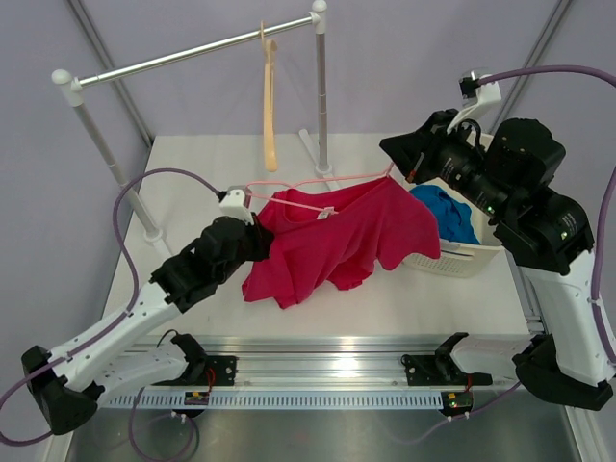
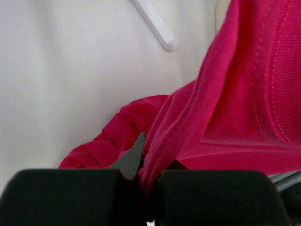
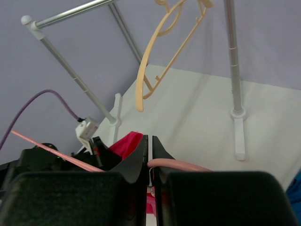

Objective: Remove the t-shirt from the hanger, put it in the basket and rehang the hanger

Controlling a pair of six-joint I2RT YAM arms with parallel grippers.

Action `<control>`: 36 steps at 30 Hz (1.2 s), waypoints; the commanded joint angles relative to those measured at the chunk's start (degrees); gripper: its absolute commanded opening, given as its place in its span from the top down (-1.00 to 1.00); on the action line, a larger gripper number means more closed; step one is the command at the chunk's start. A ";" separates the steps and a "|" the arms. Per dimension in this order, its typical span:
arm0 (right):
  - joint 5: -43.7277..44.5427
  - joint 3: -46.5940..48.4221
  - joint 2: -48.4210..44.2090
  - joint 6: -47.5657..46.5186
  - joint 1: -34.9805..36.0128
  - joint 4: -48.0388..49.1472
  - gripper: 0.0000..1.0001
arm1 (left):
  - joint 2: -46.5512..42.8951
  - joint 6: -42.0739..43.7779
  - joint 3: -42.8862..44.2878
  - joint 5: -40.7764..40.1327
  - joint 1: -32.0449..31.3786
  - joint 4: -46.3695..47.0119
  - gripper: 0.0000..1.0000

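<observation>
step: mid-removal; the two arms hold hanger and cloth apart so the shirt can be drawn off
t-shirt: the red t-shirt (image 1: 337,236) hangs crumpled in the air above the middle of the table (image 1: 192,173), toward the right edge, its right side in front of a white basket (image 1: 452,262)
hanger: the pink hanger (image 1: 308,183) is held above the shirt's collar, roughly parallel to the far edge; the end nearer the left edge looks bare of cloth, the other end i cannot tell
left gripper: the left gripper (image 2: 146,162) is clenched on a fold of the shirt at its left shoulder, fabric pinched between the jaws
right gripper: the right gripper (image 3: 150,150) is clamped on the hanger's hook end, over the basket side
next move, as i judge it: keep the hanger steady or lift it toward the far-right corner while the left arm drags the cloth toward the near-left corner, until the collar slips clear of the hook
watch for: the collar snagging on the hook
elsewhere: a blue garment (image 1: 448,214) sits in the basket; a wooden hanger (image 1: 269,106) hangs on the clothes rail (image 1: 173,60) at the far edge
</observation>
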 commanded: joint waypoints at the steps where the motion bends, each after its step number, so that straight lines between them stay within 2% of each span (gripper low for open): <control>1: -7.22 2.39 0.57 2.25 -0.83 7.26 1.00 | 3.63 -1.37 -1.61 -4.63 0.43 2.29 1.00; 6: -13.47 2.64 1.54 1.90 -0.83 8.32 1.00 | 6.10 -3.56 -2.75 -9.73 0.87 4.23 1.00; 10: -18.47 2.65 1.89 1.64 -0.91 9.37 1.00 | 8.64 -5.32 -4.25 -8.25 4.12 6.34 1.00; 11: -23.53 2.65 2.07 1.20 -0.83 9.73 1.00 | 9.18 -5.94 -4.51 -8.33 5.25 6.60 1.00; 14: -27.26 3.96 2.95 1.64 -0.83 8.42 1.00 | 10.76 -7.17 -5.48 -7.01 6.31 8.01 1.00; 18: -29.03 4.14 2.34 1.99 -0.83 7.80 1.00 | 13.13 -7.96 -4.43 -7.01 8.60 8.72 1.00; 22: -27.20 4.49 1.37 -0.11 -0.83 5.08 1.00 | 17.00 -7.53 -2.94 -3.94 10.01 8.19 1.00; 25: -26.66 4.23 0.14 -1.43 -0.83 2.88 1.00 | 16.66 -6.47 -1.45 -2.79 10.01 6.53 1.00; 26: -26.75 4.14 -0.21 -1.61 -0.83 2.61 1.00 | 16.04 -6.21 -1.18 -2.44 10.01 6.43 0.95; 29: -25.70 3.97 -1.09 -2.31 -0.83 0.60 1.00 | 12.62 -4.46 0.49 1.50 10.01 4.95 -0.45; 30: -23.95 3.44 -1.96 -3.10 -0.83 -0.19 1.00 | 10.61 -2.10 1.98 5.43 9.92 3.55 -0.94; 32: -21.66 1.08 -3.37 -4.16 -0.83 -1.34 1.00 | 8.14 0.37 3.65 9.32 9.92 1.78 -0.98; 35: -17.10 -5.60 -6.36 -6.79 -0.83 -1.52 1.00 | -0.62 3.72 6.81 16.60 9.92 -0.77 -0.98; 36: -16.82 -7.27 -6.80 -7.41 -0.83 -1.61 1.00 | -0.66 4.42 7.78 18.02 9.92 -1.30 -0.98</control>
